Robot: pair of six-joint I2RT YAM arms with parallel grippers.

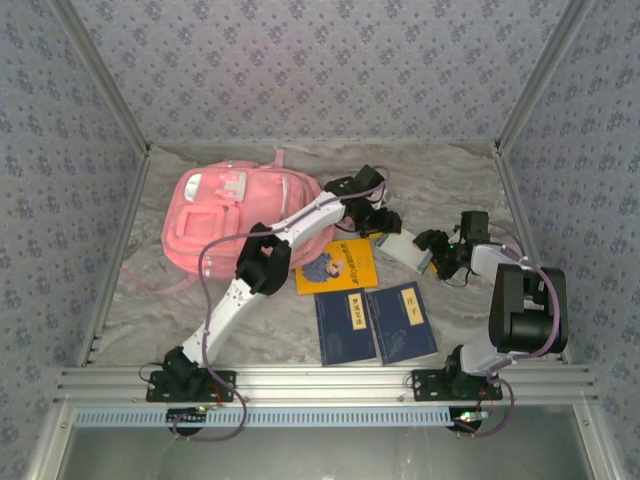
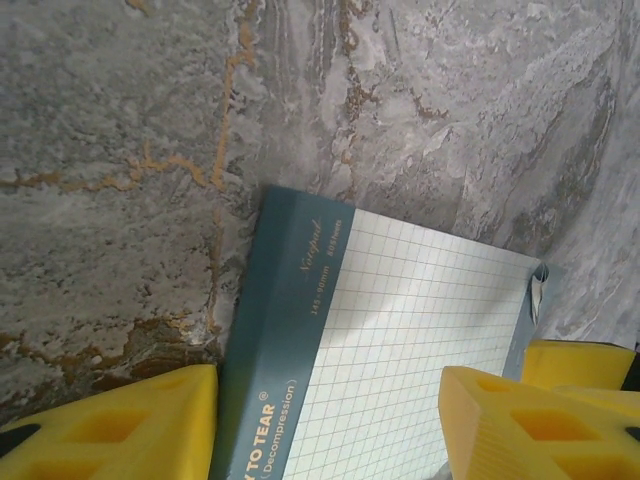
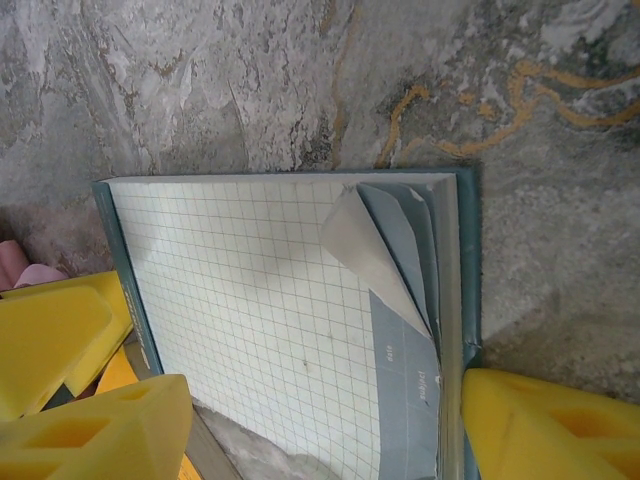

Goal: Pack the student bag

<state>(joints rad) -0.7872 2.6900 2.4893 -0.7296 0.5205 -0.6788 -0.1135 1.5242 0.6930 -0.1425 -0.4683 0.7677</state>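
Care with the grid notepad (image 3: pixel 270 300) decides this step. The left end effector (image 2: pixel 325 385) and right end effector (image 3: pixel 325 385) both stand wide astride it; whether either grips cannot be told. One should clamp the teal binding, sparing the curled corner sheets, then carry it to the student bag (image 1: pixel 235 220) at the bench's (image 1: pixel 450 180) far-left corner.

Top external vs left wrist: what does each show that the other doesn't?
Top external adds the pink student bag, a yellow book and two dark blue notebooks. Left wrist adds the grid pad's teal binding strip with its TO TEAR print. Shared: the grid pad, the marbled table and the left gripper straddling the pad.
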